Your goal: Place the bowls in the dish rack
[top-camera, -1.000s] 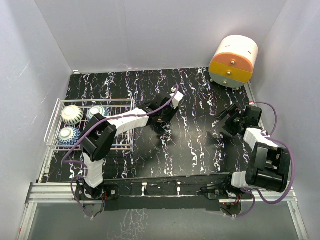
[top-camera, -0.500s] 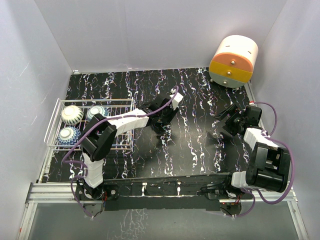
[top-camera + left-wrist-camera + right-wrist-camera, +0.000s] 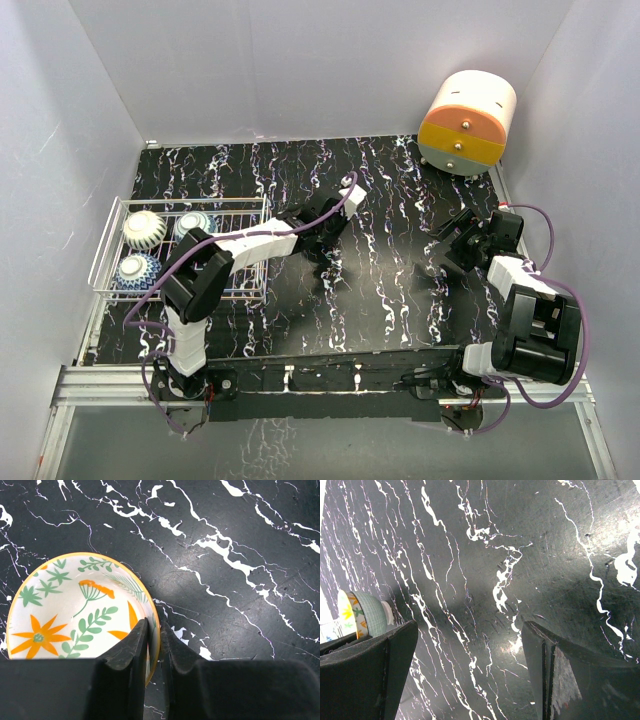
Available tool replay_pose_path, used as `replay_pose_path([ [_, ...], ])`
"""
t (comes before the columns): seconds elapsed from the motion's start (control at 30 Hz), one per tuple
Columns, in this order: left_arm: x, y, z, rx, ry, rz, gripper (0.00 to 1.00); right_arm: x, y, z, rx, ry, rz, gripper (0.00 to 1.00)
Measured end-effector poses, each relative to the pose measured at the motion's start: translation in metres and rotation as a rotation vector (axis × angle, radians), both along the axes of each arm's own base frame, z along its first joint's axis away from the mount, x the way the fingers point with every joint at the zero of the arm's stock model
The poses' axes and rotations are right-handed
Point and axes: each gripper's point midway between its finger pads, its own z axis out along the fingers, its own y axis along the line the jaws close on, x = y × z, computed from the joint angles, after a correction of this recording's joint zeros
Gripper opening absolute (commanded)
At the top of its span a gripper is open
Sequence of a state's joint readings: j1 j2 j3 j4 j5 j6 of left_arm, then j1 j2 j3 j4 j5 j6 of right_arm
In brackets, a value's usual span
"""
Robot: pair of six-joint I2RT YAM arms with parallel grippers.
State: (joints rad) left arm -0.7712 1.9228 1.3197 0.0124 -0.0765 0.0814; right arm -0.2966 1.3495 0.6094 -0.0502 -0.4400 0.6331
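1. Your left gripper (image 3: pixel 154 645) is pinching the rim of the yellow-floral bowl (image 3: pixel 65 610). One finger (image 3: pixel 131 650) sits inside the bowl and the other is outside the wall, with the jaws nearly together on the rim.
2. In the left wrist view the bowl's inside faces the camera: orange flowers and green sprigs on cream, with a yellow rim.
3. The same bowl shows at the left edge of the right wrist view, with a pale green gridded outside and a white foot. You can't tell from either view whether the foot is on the table (image 3: pixel 380 300) or off it.
4. From the top camera, the left arm (image 3: pixel 250 245) reaches out over mid-table, its forearm crossing over the right part of the dish rack (image 3: pixel 105 250) and its gripper just right of the rack. The gripper body hides the held bowl in that view.
5. The rack sits at the left edge of the table with three bowls in it:
   - a ribbed pale bowl (image 3: pixel 145 230) at far left
   - a blue-green bowl (image 3: pixel 197 224) just beside it on the right
   - a blue-patterned bowl (image 3: pixel 137 270) at near left
6. Your right gripper (image 3: pixel 470 670) is spread wide, with its fingers (image 3: pixel 380 670) far apart. Only bare marbled table shows between them.
7. The right arm is folded on the right side of the table, well apart from the left gripper.
8. The cream-and-orange drawer unit (image 3: pixel 467 122) stands at the far right corner.
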Motion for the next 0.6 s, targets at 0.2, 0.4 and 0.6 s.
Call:
replay_pose_path([
  [0.2, 0.000, 0.002, 0.002, 0.005, -0.008, 0.005, 0.00, 0.000, 0.000, 0.000, 0.000, 0.000, 0.000, 0.87],
  [0.4, 0.000, 0.011, 0.013, 0.027, -0.027, 0.020, 0.00, 0.000, 0.000, 0.000, 0.000, 0.000, 0.000, 0.87],
  [0.6, -0.001, 0.019, 0.043, 0.018, -0.074, 0.035, 0.00, 0.000, 0.000, 0.000, 0.000, 0.000, 0.000, 0.87],
])
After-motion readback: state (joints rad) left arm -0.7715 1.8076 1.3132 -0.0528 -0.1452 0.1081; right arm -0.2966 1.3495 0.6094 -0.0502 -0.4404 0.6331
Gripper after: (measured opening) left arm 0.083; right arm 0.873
